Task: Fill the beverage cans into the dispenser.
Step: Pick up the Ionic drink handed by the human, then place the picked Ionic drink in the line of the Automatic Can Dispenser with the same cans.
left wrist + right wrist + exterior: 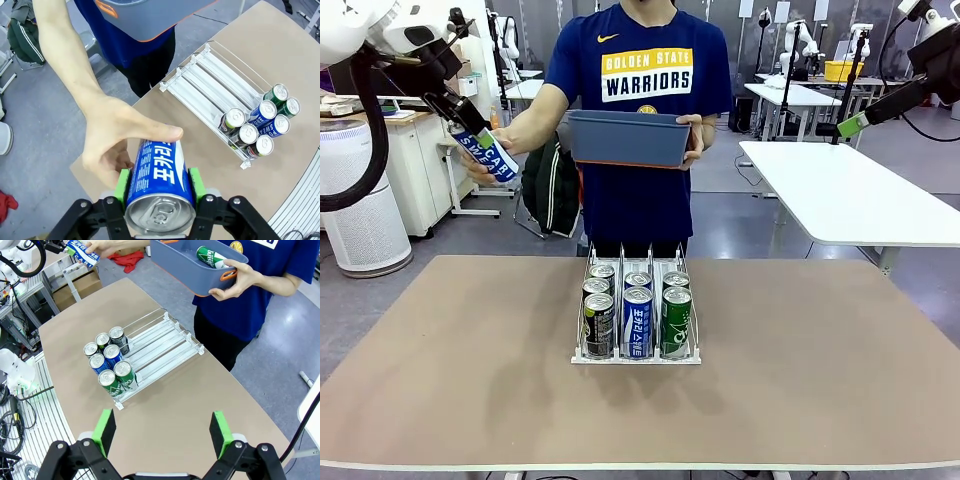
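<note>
The left jaws are closed on the silver-topped end of a blue-and-white can (pixel 157 172), green pads pressed against both sides. It is held up beyond the worktop's (pixel 450 360) far left corner. A person's hand (pixel 112 145) grips the same can's other end. The other hand (pixel 692 135) holds a blue-grey bin (pixel 628 140) with a green can (pixel 212 257) inside. The right jaws stand wide and empty above the worktop, well apart from the dispenser (pixel 165 342). Its robot-side end holds seven cans (pixel 637 315): three dark, two blue and two green.
</note>
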